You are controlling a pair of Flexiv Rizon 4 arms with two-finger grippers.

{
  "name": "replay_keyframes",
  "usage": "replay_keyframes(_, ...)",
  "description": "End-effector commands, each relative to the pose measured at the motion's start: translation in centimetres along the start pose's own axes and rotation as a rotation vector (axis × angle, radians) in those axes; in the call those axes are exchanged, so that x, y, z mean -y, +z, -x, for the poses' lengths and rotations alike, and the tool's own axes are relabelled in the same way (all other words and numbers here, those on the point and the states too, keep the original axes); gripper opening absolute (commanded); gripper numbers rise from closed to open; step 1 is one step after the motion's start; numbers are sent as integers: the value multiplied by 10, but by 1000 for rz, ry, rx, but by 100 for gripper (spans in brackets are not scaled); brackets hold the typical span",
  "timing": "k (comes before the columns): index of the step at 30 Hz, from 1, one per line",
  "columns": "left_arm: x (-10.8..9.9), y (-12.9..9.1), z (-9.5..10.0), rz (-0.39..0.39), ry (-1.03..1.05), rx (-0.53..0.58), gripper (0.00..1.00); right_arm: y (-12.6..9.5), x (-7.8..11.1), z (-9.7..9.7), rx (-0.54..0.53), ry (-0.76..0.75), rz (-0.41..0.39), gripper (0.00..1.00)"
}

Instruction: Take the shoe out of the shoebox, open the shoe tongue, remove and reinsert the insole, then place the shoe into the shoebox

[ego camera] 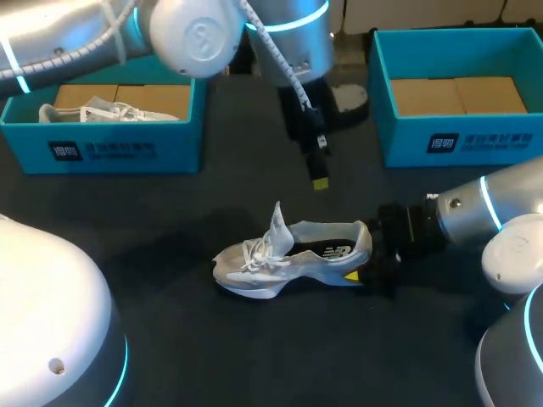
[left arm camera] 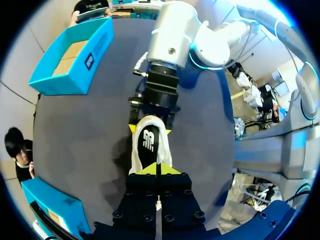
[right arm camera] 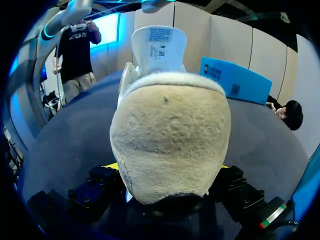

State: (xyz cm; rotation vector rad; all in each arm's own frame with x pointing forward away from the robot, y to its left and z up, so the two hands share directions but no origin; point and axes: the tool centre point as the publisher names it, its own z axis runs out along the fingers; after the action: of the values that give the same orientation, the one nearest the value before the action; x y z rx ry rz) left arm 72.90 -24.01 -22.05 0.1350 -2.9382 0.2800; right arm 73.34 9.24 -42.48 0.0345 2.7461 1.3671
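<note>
**Right gripper** [left arm camera: 150,130]: yellow fingertips [left arm camera: 132,129] pinch the heel of the sneaker from two sides, one against each flank. The arm comes in low over the table from the right.

**Left gripper** [left arm camera: 157,169]: yellow tips pressed together with nothing between them. It hangs above the sneaker's open collar and does not touch it.

**Sneaker** [ego camera: 288,259]: low white running shoe with a pale grey mesh upper and a thick white sole. It stands upright on its sole near the middle of the table, outside both boxes, with its toe toward my left and its heel toward the right arm.
- Heel [right arm camera: 170,145]: rounded, cream, with a rough, fuzzy surface.
- Tongue [ego camera: 278,225]: lifted out of the opening and standing up, with a printed label on its inner face.
- Laces [ego camera: 254,254]: white, lying loose over the forefoot.
- Insole [left arm camera: 149,140]: black with a white mark, lying flat inside the shoe.

**Right shoebox** [ego camera: 407,140]: open, with teal walls and a brown cardboard floor. It sits at the far right of the table, well apart from the sneaker.

**Left shoebox** [ego camera: 170,148]: same pattern, at the far left. It holds a second white sneaker [ego camera: 110,112].

**Table** [ego camera: 170,229]: dark surface.
</note>
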Motion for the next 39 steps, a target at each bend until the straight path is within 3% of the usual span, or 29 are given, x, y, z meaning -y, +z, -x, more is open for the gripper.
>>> replay_keyframes(1, 8, 19, 2, 28, 27, -22, 0, 1, 0, -2, 2, 0, -4, 0)
replay_keyframes(10, 6, 63, -7, 101, 63, -84, 0, 1, 0, -2, 2, 0, -4, 0)
replay_keyframes(23, 8, 112, -4, 120, 76, -160, 0, 1, 0, -2, 2, 0, -4, 0)
replay_keyframes(39, 8, 112, -4, 120, 76, -160, 0, 1, 0, -2, 2, 0, -4, 0)
